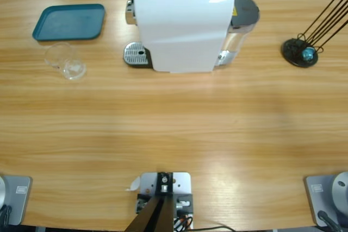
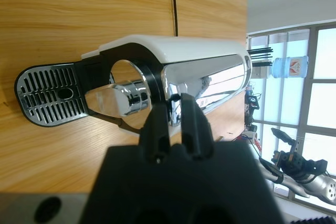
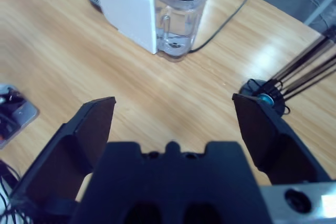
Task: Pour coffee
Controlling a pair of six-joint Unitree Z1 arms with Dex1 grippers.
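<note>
High view shows an empty-looking clear glass (image 1: 65,61) left of the white coffee machine (image 1: 182,25), near a teal tray (image 1: 69,22); no coffee is discernible. Left wrist view shows the left gripper (image 2: 176,109), jaws nearly together, at the machine's chrome spout (image 2: 128,98). Right wrist view shows the right gripper (image 3: 176,116) spread wide above bare table (image 3: 79,61).
</note>
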